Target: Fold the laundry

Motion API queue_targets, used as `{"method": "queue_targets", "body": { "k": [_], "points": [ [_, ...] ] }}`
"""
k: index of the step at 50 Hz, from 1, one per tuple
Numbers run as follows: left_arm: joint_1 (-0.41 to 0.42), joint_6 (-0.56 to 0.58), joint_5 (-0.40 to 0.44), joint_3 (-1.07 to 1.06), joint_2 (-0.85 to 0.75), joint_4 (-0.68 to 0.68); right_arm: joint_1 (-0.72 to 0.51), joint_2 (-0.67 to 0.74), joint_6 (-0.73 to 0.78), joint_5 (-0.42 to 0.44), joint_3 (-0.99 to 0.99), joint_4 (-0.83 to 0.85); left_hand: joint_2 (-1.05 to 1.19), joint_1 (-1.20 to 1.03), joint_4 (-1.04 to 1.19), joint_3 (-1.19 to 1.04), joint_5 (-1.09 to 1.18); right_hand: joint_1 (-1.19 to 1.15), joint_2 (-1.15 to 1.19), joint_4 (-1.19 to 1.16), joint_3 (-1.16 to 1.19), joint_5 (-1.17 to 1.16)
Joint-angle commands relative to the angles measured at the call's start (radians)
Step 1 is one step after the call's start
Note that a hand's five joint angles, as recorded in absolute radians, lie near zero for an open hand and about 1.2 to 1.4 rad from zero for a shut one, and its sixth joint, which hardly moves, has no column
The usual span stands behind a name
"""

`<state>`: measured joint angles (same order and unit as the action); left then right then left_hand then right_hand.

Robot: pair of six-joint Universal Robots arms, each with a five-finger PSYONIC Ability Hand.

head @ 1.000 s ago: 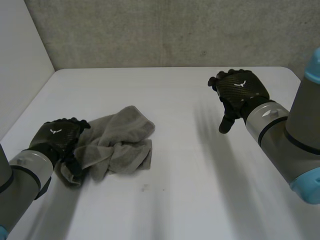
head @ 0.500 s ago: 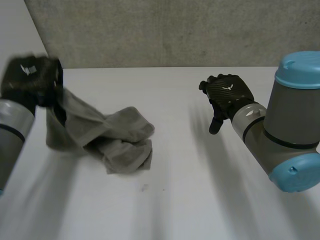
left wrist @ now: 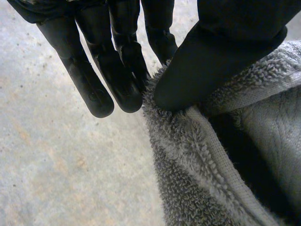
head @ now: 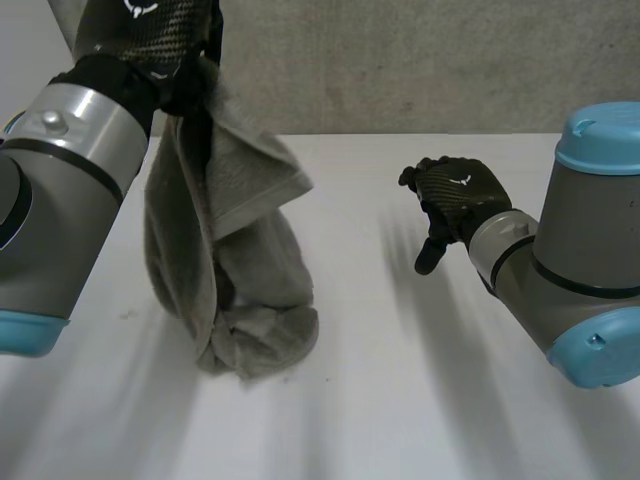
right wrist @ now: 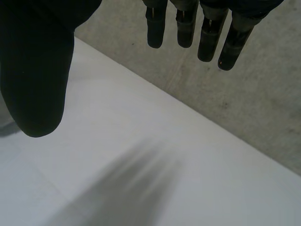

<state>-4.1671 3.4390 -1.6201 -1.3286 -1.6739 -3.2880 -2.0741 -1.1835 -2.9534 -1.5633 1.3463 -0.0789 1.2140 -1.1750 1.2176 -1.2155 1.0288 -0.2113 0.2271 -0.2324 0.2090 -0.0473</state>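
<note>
Hanging from left robot hand (head: pixel 158 28): grey towel (head: pixel 243 295)

The towel (head: pixel 235 270) hangs from the left hand (head: pixel 160 30), high above the left side of the surface (head: pixel 400 400), with its lower end bunched on the surface there. The right hand (head: pixel 455 195) is over the right half, well apart from the towel. A wall (head: pixel 420 60) stands behind the far edge.
</note>
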Motion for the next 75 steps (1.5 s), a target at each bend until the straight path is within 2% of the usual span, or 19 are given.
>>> {"method": "queue_targets", "body": {
  "k": [1,6,10,17,18,19,20,21,22,25,27,30,37,41,46,59,66,69,75],
  "points": [
    [0.039,-0.001,-0.012,0.081,0.013,0.007,0.006,0.028,-0.142,0.149,-0.016,-0.022,0.182,-0.221,0.179,-0.181,0.193,0.037,-0.053,0.058,-0.034,0.047],
    [0.105,-0.001,-0.012,0.078,0.02,0.014,-0.012,0.131,-0.34,0.278,-0.093,-0.005,0.182,-0.221,0.179,-0.181,0.193,0.037,-0.053,0.058,-0.034,0.047],
    [0.134,0.0,-0.012,0.075,0.029,0.025,-0.072,0.241,-0.47,0.318,-0.189,-0.004,0.182,-0.221,0.179,-0.181,0.193,0.037,-0.053,0.058,-0.034,0.047],
    [0.134,0.0,-0.014,0.077,0.028,0.024,-0.15,0.309,-0.584,0.371,-0.242,0.002,0.182,-0.221,0.179,-0.181,0.193,0.029,-0.045,0.051,-0.027,0.04],
    [0.131,0.0,-0.014,0.077,0.026,0.024,-0.153,0.312,-0.586,0.359,-0.246,0.011,0.182,-0.221,0.179,-0.181,0.193,-0.264,0.248,-0.243,0.266,-0.254],
    [0.128,-0.001,-0.014,0.077,0.026,0.024,-0.153,0.312,-0.589,0.326,-0.253,0.027,0.182,-0.221,0.179,-0.181,0.193,-0.723,0.708,-0.702,0.726,-0.713],
    [0.128,-0.001,-0.014,0.077,0.026,0.024,-0.153,0.312,-0.589,0.325,-0.253,0.027,0.182,-0.221,0.179,-0.181,0.193,-0.728,0.712,-0.707,0.73,-0.717],
    [0.125,-0.001,-0.014,0.077,0.026,0.022,-0.153,0.305,-0.587,0.268,-0.254,0.047,0.182,-0.221,0.179,-0.181,0.193,-1.18,1.165,-1.159,1.183,-1.17],
    [0.122,-0.001,-0.014,0.077,0.025,0.019,-0.149,0.294,-0.576,0.188,-0.251,0.073,0.182,-0.221,0.179,-0.181,0.193,-1.185,1.169,-1.164,1.187,-1.174],
    [0.114,-0.001,-0.014,0.078,0.025,0.016,-0.133,0.269,-0.566,0.108,-0.25,0.094,0.182,-0.221,0.179,-0.181,0.193,-1.185,1.169,-1.164,1.187,-1.174],
    [0.09,-0.004,-0.011,0.078,0.025,0.015,-0.057,0.179,-0.511,-0.015,-0.233,0.129,0.182,-0.221,0.179,-0.181,0.193,-1.185,1.169,-1.164,1.187,-1.174],
    [0.079,-0.009,-0.011,0.08,0.023,0.008,0.021,0.073,-0.416,-0.072,-0.195,0.157,0.182,-0.221,0.179,-0.181,0.193,-1.185,1.169,-1.164,1.187,-1.174],
    [0.074,-0.084,-0.011,0.063,-0.006,-0.016,0.147,-0.164,-0.25,-0.055,-0.139,0.248,0.182,-0.221,0.179,-0.181,0.193,-1.185,1.169,-1.164,1.187,-1.174],
    [0.067,-0.15,-0.009,0.049,-0.038,-0.018,0.147,-0.237,-0.181,0.018,-0.127,0.206,0.182,-0.221,0.179,-0.181,0.193,-1.185,1.169,-1.164,1.187,-1.174],
    [0.068,-0.231,-0.004,0.002,-0.102,-0.016,0.118,-0.231,-0.162,0.043,-0.127,0.139,0.182,-0.221,0.179,-0.181,0.193,-1.185,1.169,-1.164,1.187,-1.174],
    [0.09,-0.238,0.0,-0.147,-0.136,-0.022,0.075,-0.064,-0.043,0.022,-0.168,0.128,0.182,-0.221,0.179,-0.181,0.193,-1.185,1.169,-1.164,1.187,-1.174],
    [0.229,-0.245,-0.006,-0.149,-0.187,-0.085,0.101,0.082,0.003,-0.015,-0.239,0.128,0.182,-0.221,0.179,-0.181,0.193,-1.185,1.169,-1.164,1.187,-1.174],
    [0.251,-0.25,-0.006,-0.144,-0.21,-0.101,0.117,0.102,0.019,-0.024,-0.248,0.128,0.182,-0.221,0.179,-0.181,0.193,-1.185,1.169,-1.164,1.187,-1.174],
    [0.366,-0.274,-0.007,-0.106,-0.339,-0.191,0.16,0.174,0.091,-0.052,-0.28,0.126,0.182,-0.221,0.179,-0.181,0.193,-1.185,1.169,-1.164,1.187,-1.174]
  ]
}}
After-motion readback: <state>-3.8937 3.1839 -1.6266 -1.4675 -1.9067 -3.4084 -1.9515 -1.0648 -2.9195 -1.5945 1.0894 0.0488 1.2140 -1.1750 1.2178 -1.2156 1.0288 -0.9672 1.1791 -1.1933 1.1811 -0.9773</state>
